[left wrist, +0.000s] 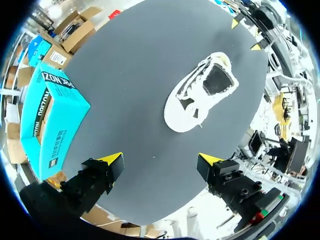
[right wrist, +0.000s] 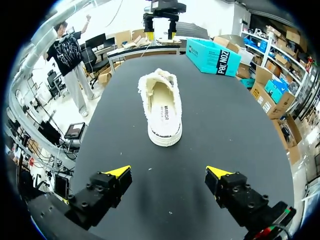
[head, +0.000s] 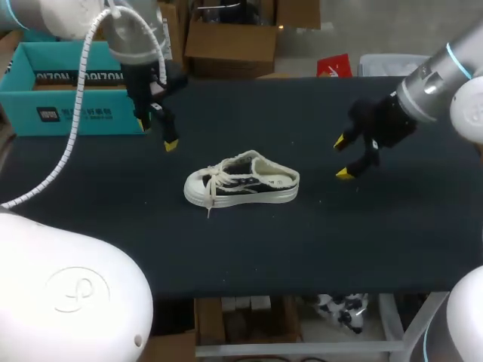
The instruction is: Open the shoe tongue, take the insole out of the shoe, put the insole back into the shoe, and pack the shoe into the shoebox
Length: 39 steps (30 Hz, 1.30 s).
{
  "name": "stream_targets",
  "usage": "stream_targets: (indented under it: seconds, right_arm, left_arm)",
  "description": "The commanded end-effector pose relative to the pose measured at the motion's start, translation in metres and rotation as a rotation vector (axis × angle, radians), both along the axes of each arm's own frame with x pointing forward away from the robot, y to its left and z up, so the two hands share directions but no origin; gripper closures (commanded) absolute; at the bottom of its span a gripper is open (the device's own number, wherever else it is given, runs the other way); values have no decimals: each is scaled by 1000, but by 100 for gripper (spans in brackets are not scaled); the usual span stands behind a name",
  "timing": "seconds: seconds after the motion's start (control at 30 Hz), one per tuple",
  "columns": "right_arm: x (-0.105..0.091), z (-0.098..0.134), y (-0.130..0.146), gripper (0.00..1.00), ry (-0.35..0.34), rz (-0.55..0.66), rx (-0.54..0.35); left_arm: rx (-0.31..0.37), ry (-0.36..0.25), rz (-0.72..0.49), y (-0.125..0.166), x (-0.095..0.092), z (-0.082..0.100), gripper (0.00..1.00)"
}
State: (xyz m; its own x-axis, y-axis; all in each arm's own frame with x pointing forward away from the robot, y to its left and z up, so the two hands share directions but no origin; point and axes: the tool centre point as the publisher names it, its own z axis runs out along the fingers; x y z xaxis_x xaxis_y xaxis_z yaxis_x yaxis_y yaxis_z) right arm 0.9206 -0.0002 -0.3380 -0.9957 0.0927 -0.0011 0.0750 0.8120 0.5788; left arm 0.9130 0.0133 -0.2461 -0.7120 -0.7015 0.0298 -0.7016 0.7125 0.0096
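Hovering over the table (head: 377,249), left hand (head: 157,134) and right hand (head: 343,157) flank the shoe (head: 241,181), both spread open.

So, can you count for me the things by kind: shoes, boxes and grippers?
shoe: 1
shoebox: 1
grippers: 2, the left gripper and the right gripper, both open
Total: 4
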Motion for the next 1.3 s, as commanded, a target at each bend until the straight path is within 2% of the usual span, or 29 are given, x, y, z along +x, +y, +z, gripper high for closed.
stream_targets:
  seconds: [0.03,0.2,0.33,0.47,0.6,0.7,0.83,1.3]
  right_arm:
    - [-1,-17,15,0,20,-3,47]
    - [-5,-30,37,0,35,7,96]
    - [-10,-40,51,0,13,-7,146]
    - [-13,-50,64,0,11,-24,210]
    - [-15,-60,78,0,24,-39,227]
    - [-16,-64,84,0,0,-50,254]
    - [-11,-67,88,0,-20,-70,263]
    - [-1,-74,116,0,-34,-28,325]
  left_arm:
    - [16,41,200,-35,-7,-14,0]
    - [-37,57,293,-55,-20,-15,0]
    - [-81,87,339,-66,-26,-17,0]
    - [-85,97,341,-75,-31,-18,0]
    - [-79,91,328,-85,-33,-18,0]
    - [-71,103,307,-92,-34,-21,0]
    - [-70,119,277,-99,-34,-23,0]
    - [-74,149,251,-104,-31,-29,0]
